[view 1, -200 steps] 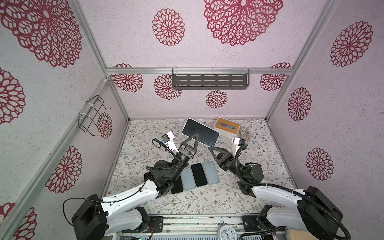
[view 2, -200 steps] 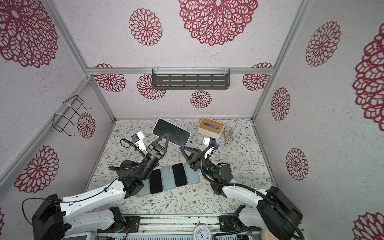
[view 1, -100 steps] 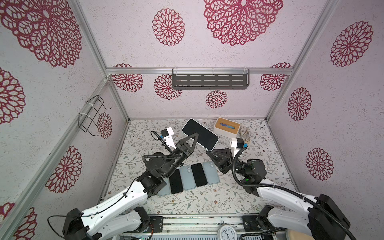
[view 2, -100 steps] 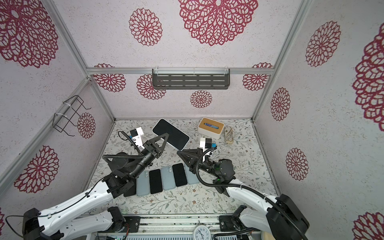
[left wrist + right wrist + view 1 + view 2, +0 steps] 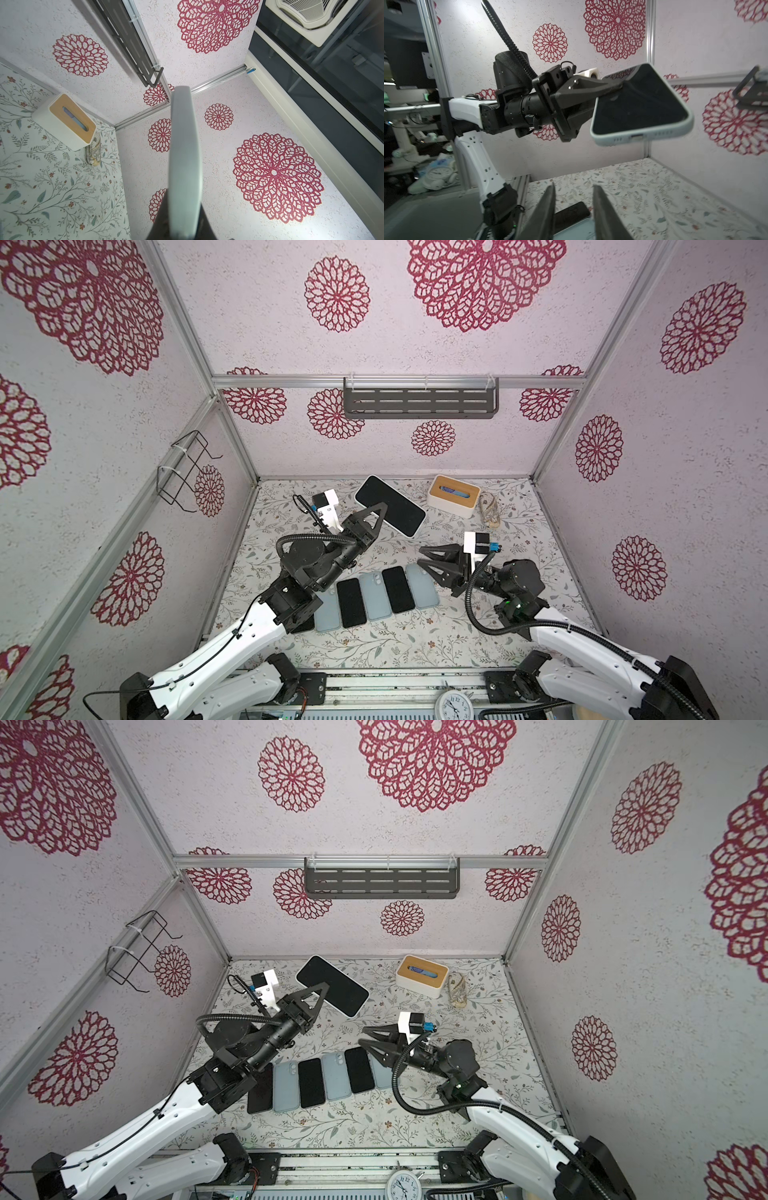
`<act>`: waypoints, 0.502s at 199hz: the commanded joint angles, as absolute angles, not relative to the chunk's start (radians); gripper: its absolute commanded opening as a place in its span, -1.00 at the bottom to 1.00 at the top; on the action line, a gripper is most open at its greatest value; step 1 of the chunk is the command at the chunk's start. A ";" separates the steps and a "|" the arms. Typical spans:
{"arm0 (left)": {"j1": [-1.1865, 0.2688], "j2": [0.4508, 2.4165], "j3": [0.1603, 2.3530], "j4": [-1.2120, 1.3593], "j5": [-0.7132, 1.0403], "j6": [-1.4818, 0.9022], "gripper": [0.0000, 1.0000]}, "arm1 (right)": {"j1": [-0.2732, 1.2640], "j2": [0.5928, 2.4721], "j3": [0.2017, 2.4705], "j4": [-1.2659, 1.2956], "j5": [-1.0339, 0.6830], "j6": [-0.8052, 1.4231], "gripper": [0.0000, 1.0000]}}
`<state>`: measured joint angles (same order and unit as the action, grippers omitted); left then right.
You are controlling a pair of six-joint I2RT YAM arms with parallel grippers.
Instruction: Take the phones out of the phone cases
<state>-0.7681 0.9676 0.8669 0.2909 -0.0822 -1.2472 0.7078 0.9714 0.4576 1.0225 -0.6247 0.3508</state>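
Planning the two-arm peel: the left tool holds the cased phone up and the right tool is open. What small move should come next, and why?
Probably lift the right tool toward the port end of the phone. The left tool is shut on one long edge. The case is on the phone, and the right tool's open jaws hang low, touching nothing.

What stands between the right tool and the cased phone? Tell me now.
Nothing visible. The right tool stands open below the cased phone, with only air between; the left tool grips its side, off that path.
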 commanded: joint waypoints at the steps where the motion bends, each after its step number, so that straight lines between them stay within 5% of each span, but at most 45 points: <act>1: -0.762 0.960 0.854 0.467 -0.040 -1.232 -1.00 | 0.707 0.992 0.421 1.238 -0.600 0.492 0.24; 36: -0.768 0.990 0.834 0.539 -0.025 -1.239 -1.00 | 0.707 1.084 0.443 1.418 -0.570 0.662 0.48; 100: -0.785 0.982 0.818 0.539 -0.027 -1.228 -1.00 | 0.704 1.179 0.529 1.507 -0.542 0.798 0.47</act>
<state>-0.7681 0.9951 0.8131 0.4370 -0.0368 -1.2423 0.7074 1.1625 0.4782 1.3849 -0.5632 0.7181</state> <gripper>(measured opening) 0.133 0.741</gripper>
